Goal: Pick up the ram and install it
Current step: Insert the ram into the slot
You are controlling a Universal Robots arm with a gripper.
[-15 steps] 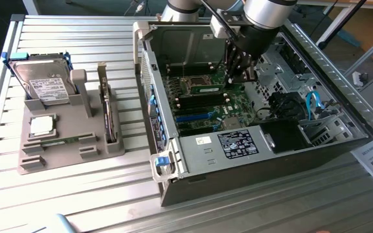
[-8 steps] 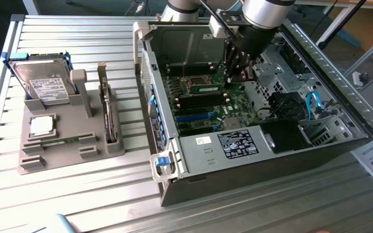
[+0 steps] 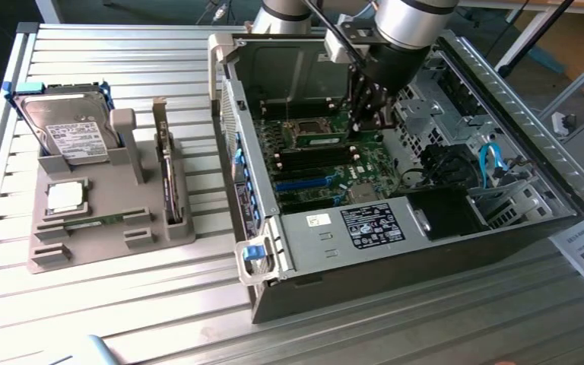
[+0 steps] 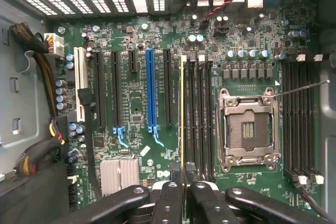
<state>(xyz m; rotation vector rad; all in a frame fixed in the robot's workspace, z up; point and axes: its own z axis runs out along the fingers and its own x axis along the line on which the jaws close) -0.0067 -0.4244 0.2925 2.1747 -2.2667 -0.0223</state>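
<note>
- You had the claw [image 4: 182,192] clamped together on the ram [image 4: 182,119]. In the wrist view the ram showed edge-on as a thin yellow-green line running out from between the black fingers [image 4: 168,200].
- The ram was inside the open computer case [image 3: 505,91], hanging over the green motherboard [image 4: 131,145]. It was no longer in the grey tray [image 3: 99,255] out on the table.
- On the exterior view's left, that tray held the hard drive [image 3: 69,133] and the square processor chip [image 3: 66,196], well apart from the claw [image 3: 365,114].
- By my reading, the pick-up was done and you were in the installing step, lining the ram up with its slot.
- The ram's edge ran parallel to the bank of black memory slots [image 4: 198,114], along the side of that bank farthest from the empty processor socket [image 4: 248,129]. It lay between that bank and the long blue slot [image 4: 149,87].
- I could not tell whether the ram's lower edge touched a slot or hung just above it.
- As I judged it, seating called for the ram to sit squarely over one slot, end to end, and to go straight down without tilt.
- The small clips at the slot ends needed to stand open. I could not tell whether they did.
</note>
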